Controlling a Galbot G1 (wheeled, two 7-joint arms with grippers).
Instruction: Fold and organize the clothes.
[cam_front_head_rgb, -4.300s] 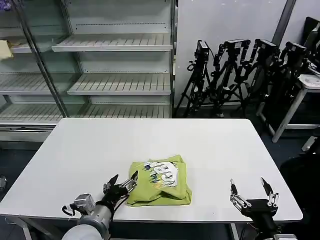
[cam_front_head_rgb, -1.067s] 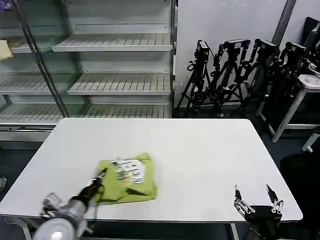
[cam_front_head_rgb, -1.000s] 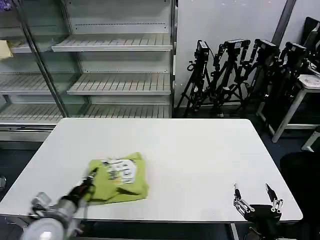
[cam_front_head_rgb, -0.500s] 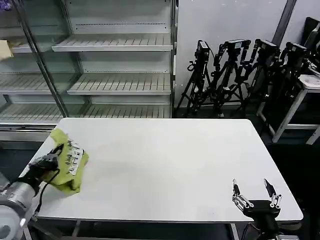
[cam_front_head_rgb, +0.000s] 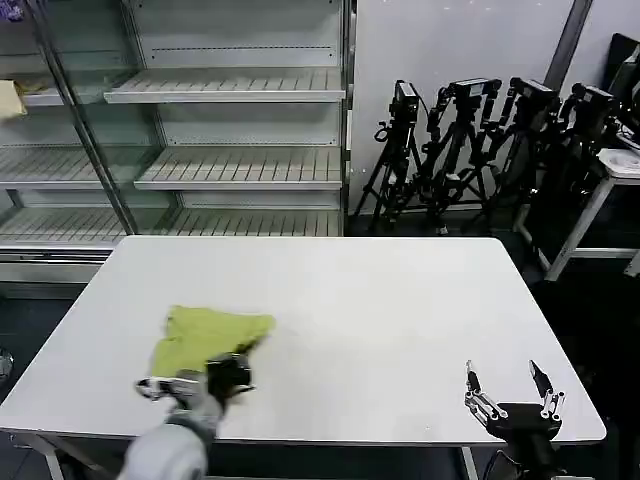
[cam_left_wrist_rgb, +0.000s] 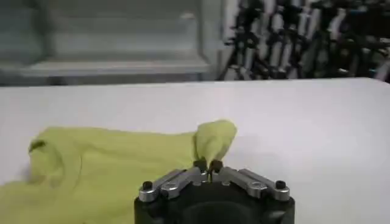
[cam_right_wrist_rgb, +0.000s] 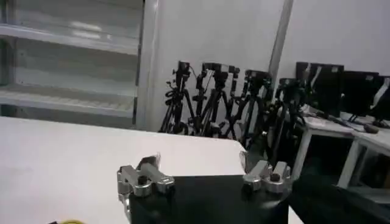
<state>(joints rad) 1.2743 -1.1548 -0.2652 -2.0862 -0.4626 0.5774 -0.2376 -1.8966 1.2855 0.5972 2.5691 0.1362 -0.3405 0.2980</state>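
Your left gripper (cam_left_wrist_rgb: 208, 165) sits low over the near-left part of the white table (cam_front_head_rgb: 400, 310), its jaws clenched on a pinched-up fold of the T-shirt (cam_front_head_rgb: 205, 337). In the left wrist view the two fingertips (cam_left_wrist_rgb: 200, 164) meet with the yellow-green cloth rising just beyond them. The rest of the shirt spreads flat on the table on the far side of the jaws and off to the robot's left, plain side up. Your right gripper (cam_front_head_rgb: 512, 392) waits at the near-right corner of the table, well apart from the shirt, its jaws spread wide and holding nothing.
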